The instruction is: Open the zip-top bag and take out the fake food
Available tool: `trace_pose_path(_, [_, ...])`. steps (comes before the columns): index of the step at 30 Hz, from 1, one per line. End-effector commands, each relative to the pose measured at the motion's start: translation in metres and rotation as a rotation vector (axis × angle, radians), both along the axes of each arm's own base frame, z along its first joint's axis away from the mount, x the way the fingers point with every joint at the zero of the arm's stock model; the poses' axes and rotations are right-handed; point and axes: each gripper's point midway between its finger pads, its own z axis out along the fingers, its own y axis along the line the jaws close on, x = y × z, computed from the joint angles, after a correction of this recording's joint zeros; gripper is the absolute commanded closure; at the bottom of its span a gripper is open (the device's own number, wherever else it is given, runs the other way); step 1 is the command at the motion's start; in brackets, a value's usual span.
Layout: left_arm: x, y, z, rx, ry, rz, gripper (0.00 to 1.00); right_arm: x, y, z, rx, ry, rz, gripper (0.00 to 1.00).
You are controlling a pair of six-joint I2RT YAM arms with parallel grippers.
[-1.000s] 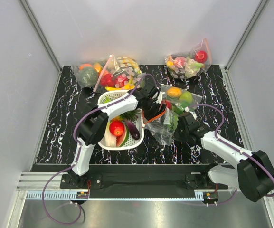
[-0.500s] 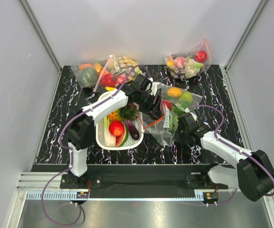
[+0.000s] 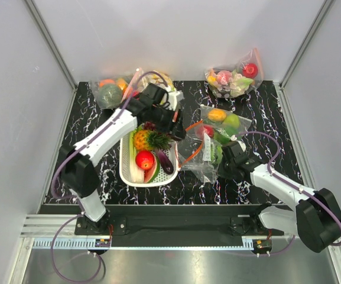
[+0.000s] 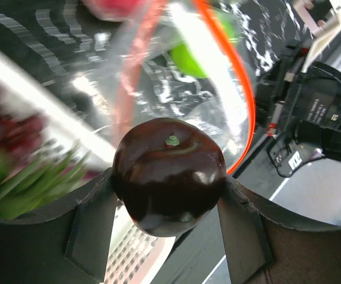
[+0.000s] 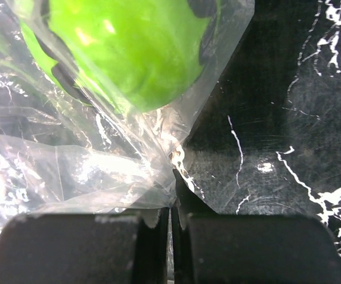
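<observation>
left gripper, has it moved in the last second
Yes. In the top view the left gripper has pulled leftward out of the zip-top bag toward the white basket, carrying a dark red fruit.

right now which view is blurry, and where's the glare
Left wrist: the red fruit in the left gripper is sharp; the basket rim and green leaves behind it are smeared. Right wrist: white glare streaks the zip-top bag over the green fruit, pinched in the right gripper. Top external: crisp, evenly lit.
</observation>
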Motion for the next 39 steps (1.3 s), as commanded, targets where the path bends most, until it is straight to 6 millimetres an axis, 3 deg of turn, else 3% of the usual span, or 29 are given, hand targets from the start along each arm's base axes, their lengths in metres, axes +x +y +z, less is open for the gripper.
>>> trace_pose_path(1, [0.013,0.041,0.051,-0.023,-0.164,0.108,0.35,0.001,-0.008,0.002,-0.022,-0.019,-0.036,1.0])
trace_pose_path(4, [0.015,0.063,0.064,-0.027,-0.226,0.174,0.35,0.001,-0.008,0.004,-0.022,-0.024,-0.033,1.0])
trace_pose_path(8, [0.023,0.091,0.055,0.029,-0.248,0.265,0.35,0.004,-0.005,0.003,-0.018,-0.019,-0.026,1.0])
trace_pose_path(14, [0.041,0.129,0.024,0.104,-0.19,0.406,0.35,0.005,-0.004,0.004,-0.02,-0.019,-0.018,1.0])
trace_pose_path(18, [0.064,0.164,0.006,0.152,-0.169,0.523,0.35,0.004,-0.004,0.004,-0.013,-0.022,-0.022,1.0])
trace_pose_path(21, [0.076,0.179,-0.005,0.168,-0.159,0.566,0.35,0.002,-0.005,0.004,-0.015,-0.019,-0.022,1.0])
trace_pose_path(24, [0.09,0.182,-0.018,0.178,-0.156,0.569,0.35,0.003,-0.004,0.004,-0.012,-0.019,-0.019,1.0])
trace_pose_path(30, [0.119,0.162,-0.018,0.129,-0.174,0.535,0.35,0.005,-0.002,0.005,-0.013,-0.015,-0.012,1.0])
trace_pose_path(39, [0.135,0.121,-0.037,0.137,-0.156,0.457,0.34,0.008,0.001,0.005,-0.014,-0.009,0.001,1.0])
